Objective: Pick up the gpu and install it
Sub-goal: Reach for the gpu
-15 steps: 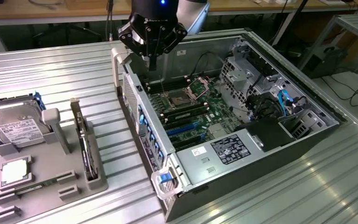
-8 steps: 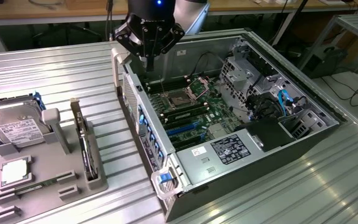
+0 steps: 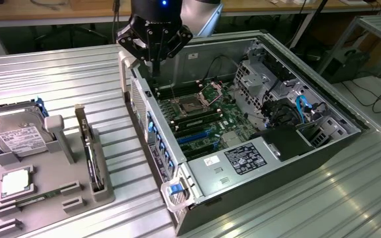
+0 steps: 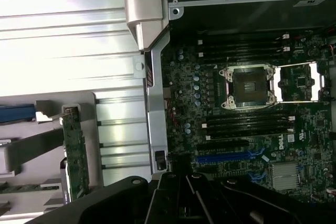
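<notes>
Gpu (image 3: 89,148) is stood on edge in a slot of the grey tray (image 3: 45,171) on the surface (image 3: 58,79), at the exterior view's left of the open case (image 3: 204,176). Fingers (image 3: 156,64) are pressed together, empty, above the case's far left corner, well apart from the gpu.

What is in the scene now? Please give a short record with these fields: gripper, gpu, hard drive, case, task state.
gripper: gripper shut, holding nothing, over the case's edge
gpu: gpu stands on edge in the grey holder, on the exterior view's left, apart from the gripper
hard drive: hard drive in the same holder, further to the exterior view's left
case: case open, motherboard showing
task state: gpu not yet picked up
</notes>
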Tool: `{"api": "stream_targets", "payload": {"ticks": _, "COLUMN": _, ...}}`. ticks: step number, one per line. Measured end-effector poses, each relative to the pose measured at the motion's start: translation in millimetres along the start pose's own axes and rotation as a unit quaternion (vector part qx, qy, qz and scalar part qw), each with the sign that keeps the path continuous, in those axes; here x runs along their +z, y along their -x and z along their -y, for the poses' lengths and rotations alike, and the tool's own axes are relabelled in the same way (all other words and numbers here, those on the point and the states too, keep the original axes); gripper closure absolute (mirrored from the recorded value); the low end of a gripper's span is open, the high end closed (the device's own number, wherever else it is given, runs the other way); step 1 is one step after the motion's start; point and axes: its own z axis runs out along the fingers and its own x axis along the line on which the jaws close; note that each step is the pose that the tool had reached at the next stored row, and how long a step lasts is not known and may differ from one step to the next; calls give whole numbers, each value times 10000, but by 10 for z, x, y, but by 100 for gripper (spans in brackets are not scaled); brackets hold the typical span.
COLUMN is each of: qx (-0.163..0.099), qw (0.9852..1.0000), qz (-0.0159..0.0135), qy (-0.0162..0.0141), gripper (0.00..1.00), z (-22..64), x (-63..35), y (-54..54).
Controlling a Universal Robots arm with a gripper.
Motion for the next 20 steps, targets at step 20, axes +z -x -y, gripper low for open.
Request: {"api": "stream_targets", "payload": {"ticks": 20, "qx": 0, "qw": 10000, "qz": 0, "qy": 0, "gripper": 89, "z": 28, "x": -1, "y": -176}}
